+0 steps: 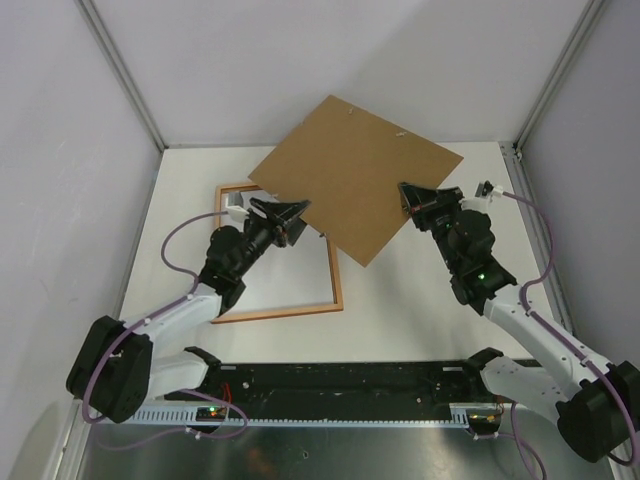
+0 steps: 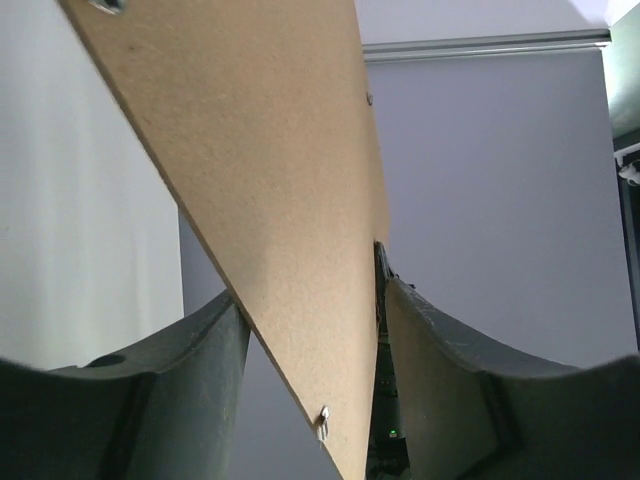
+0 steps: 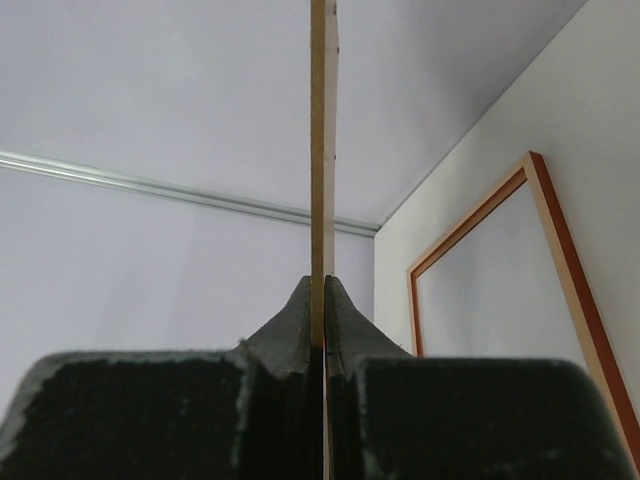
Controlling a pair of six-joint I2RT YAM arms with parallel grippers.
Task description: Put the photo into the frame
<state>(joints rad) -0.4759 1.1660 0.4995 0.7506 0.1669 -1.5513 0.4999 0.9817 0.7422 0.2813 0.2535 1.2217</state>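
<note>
One board (image 1: 355, 175) hangs tilted, upper middle. Two grippers on it: the right gripper (image 1: 408, 195) is clenched on its right edge, while the left gripper (image 1: 295, 215) straddles its left edge, jaws apart. One frame (image 1: 290, 313) lies flat on the surface (image 1: 400, 300), centre-left, partly under the board.

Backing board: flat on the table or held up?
Held up: right claw pinches one edge of the backing board, left claw straddles another, above the frame.

The backing board (image 1: 360, 170) covers a corner of the frame (image 1: 290, 312) beside the left pincer (image 1: 297, 223). Its fingers (image 2: 150, 400) perhaps touch the board; unclear.
</note>
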